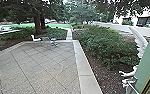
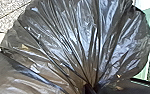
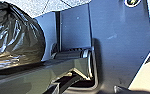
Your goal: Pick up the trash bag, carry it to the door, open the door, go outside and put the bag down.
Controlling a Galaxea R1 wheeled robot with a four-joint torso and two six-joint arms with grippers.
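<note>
Black plastic trash bag (image 2: 63, 37) fans out in pleats from the L gripper (image 2: 89, 88), which prob. has its neck pinched; R gripper's state, can't tell. It's near the robot's base plate (image 3: 121, 50), so drive slow w/ no swing, esp. by the green frame (image 1: 147, 58). For set-down, use flat paving (image 1: 41, 72), off the pale border (image 1: 84, 75), shrubs (image 1: 106, 45) & far white chair (image 1: 36, 39); lower till wt. is borne, then let go
</note>
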